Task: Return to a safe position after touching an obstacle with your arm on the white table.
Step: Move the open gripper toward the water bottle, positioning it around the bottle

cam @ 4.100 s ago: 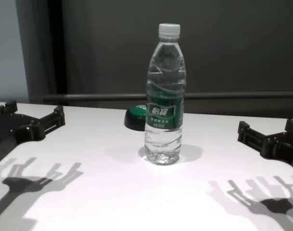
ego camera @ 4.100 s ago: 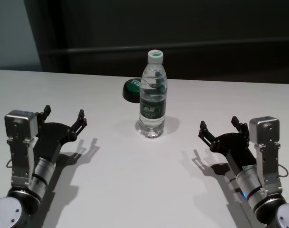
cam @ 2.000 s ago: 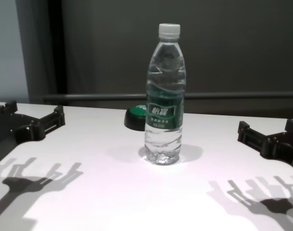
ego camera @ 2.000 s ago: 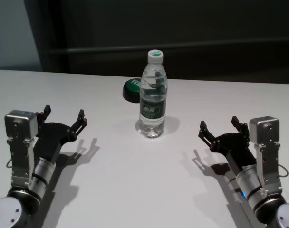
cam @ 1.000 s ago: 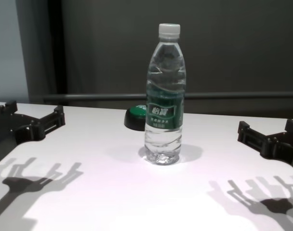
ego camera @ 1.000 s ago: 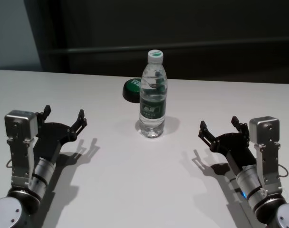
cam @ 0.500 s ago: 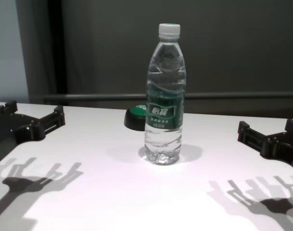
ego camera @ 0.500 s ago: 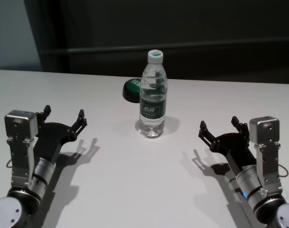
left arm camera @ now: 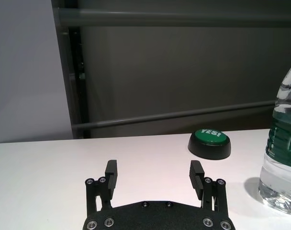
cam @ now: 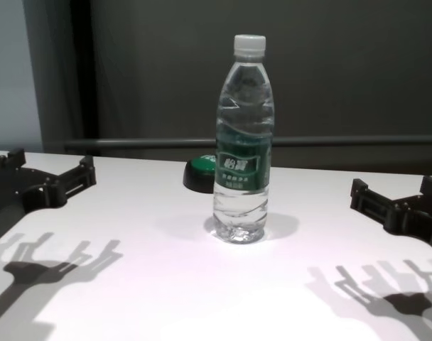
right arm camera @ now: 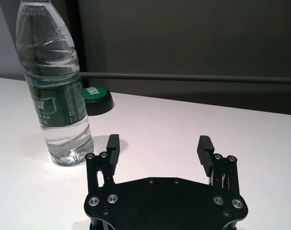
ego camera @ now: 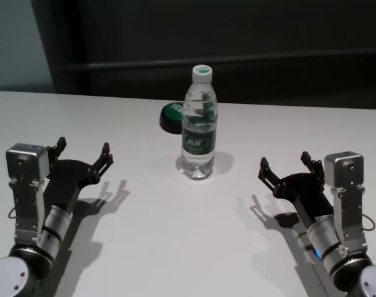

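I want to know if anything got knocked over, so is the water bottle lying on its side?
No, the water bottle stands upright on the white table, cap on top, with both grippers apart from it.

Both arms alike – silver cylindrical joints, boxy silver wrist camera housings, matte black flat gripper plates with silver screws; left gripper (ego camera: 83, 153) and right gripper (ego camera: 286, 165) fingers black, ribbed.

1. The head view looks down from above at the bottle (ego camera: 198, 124).
2. The chest view sits low, facing it level.
3. Each wrist view peers close over its own fingers.
4. All four share the green button (left arm camera: 210, 143).
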